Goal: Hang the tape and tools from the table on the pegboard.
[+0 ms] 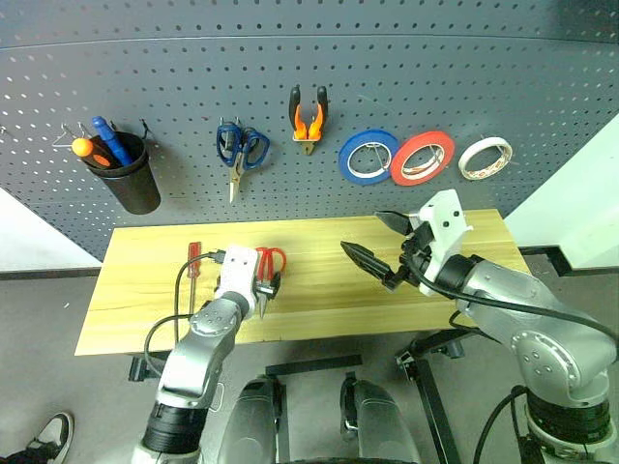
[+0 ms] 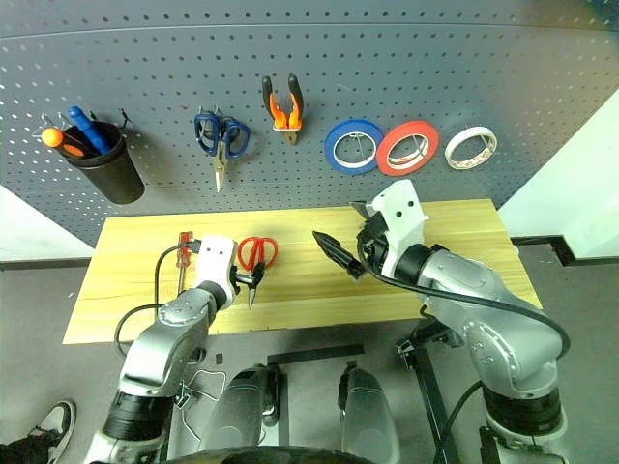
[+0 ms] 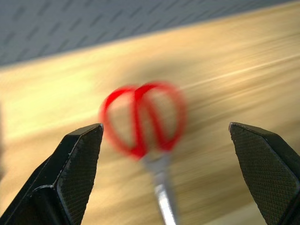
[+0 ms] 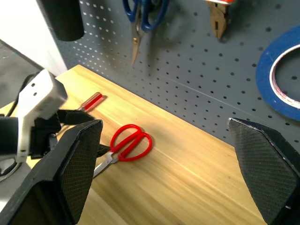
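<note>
Scissors (image 1: 270, 263) with red handles are seen lying flat on the table (image 1: 319, 300), handles toward the pegboard (image 1: 387, 68) and blades toward the near edge. The left gripper (image 3: 164, 168) is held just above them with its fingers spread wide and nothing between them; in the left wrist view the steel blades run down through the gap. A small red-handled screwdriver (image 1: 193, 259) is left on the wood just beside the scissors, on the robot's left. The right gripper (image 1: 372, 242) is held over the right half of the table, fingers apart and empty.

On the board the whitish tape (image 1: 486, 158) is already hung at the far right, next to the red roll (image 1: 423, 158) and blue roll (image 1: 368, 157), and the orange-and-black pliers (image 1: 309, 119) are hung too.

Trouble is judged likeliest at the pickup. Thin, flat scissors may be pushed along the wood instead of lifted if the fingers are closed too high. If only the smooth blades are pinched, the heavier handles could swing or slip out. The screwdriver could be knocked and rolled off, being so close to the left arm.
</note>
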Controlling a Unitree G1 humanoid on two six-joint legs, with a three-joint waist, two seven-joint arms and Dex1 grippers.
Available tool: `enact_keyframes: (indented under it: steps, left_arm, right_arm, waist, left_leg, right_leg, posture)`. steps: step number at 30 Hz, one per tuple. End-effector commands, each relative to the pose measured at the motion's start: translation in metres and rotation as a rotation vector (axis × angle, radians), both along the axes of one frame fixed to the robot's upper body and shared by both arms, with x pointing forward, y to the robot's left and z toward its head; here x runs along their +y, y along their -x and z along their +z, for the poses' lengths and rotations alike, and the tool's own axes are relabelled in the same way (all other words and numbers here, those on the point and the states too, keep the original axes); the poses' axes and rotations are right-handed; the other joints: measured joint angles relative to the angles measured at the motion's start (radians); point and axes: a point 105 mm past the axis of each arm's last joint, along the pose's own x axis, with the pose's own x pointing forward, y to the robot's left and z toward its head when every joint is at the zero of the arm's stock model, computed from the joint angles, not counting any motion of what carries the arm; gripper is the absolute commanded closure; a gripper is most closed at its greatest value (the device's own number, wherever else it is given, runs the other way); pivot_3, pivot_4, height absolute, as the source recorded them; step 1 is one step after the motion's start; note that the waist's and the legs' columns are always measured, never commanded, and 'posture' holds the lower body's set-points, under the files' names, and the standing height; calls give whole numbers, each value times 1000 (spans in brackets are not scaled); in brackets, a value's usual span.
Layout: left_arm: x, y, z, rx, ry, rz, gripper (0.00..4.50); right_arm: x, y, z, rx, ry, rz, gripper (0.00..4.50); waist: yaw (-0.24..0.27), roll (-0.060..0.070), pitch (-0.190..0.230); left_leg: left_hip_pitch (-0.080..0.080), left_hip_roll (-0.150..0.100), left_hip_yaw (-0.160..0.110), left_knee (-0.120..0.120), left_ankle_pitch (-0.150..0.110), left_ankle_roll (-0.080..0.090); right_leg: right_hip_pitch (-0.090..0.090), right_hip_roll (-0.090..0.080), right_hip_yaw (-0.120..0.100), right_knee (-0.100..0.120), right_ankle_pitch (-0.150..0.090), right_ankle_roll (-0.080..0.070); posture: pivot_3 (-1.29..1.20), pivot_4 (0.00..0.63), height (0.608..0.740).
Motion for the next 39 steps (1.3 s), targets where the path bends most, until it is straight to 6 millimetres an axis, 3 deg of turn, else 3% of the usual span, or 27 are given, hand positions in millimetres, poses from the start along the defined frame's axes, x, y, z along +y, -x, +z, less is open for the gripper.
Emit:
enact_keyframes:
  steps: [1,8,15,27,39]
  left_arm:
    - [2,5,-8,89,-2,47,0]
    - [11,13,-25,206,-5,105,0]
    - [26,-3,-35,221,-8,138,0]
    - [12,-17,-41,233,14,60,0]
    - [-5,-8,-14,99,89,-87,0]
  right_arm:
    - [8,5,6,-29,-17,17,15]
    - [10,7,4,-15,-24,6,15]
    - [6,9,3,-4,-23,-16,15]
    - [5,12,5,-6,-30,-45,15]
    - [2,12,-6,25,1,-68,15]
  waist:
    - [-1,0,1]
    - [-1,1,13]
    - [0,0,24]
    - [-2,0,32]
    - [-2,2,38]
  left_leg:
    - [0,0,0,0,-1,1]
    - [1,0,-2,0,-2,3]
    - [-1,0,-2,0,-2,3]
    - [-8,0,-1,0,-2,3]
    - [-10,0,-1,-1,-2,3]
  right_leg:
    - [0,0,1,0,0,1]
    - [-1,0,1,0,-2,0]
    - [-2,-2,1,-1,-2,-1]
    - [-8,-3,2,-1,-2,-1]
    - [-9,-5,1,-1,-2,0]
  posture:
    - [57,253,716]
    - [49,277,716]
    - [36,286,716]
    - [12,297,716]
    - [16,287,716]
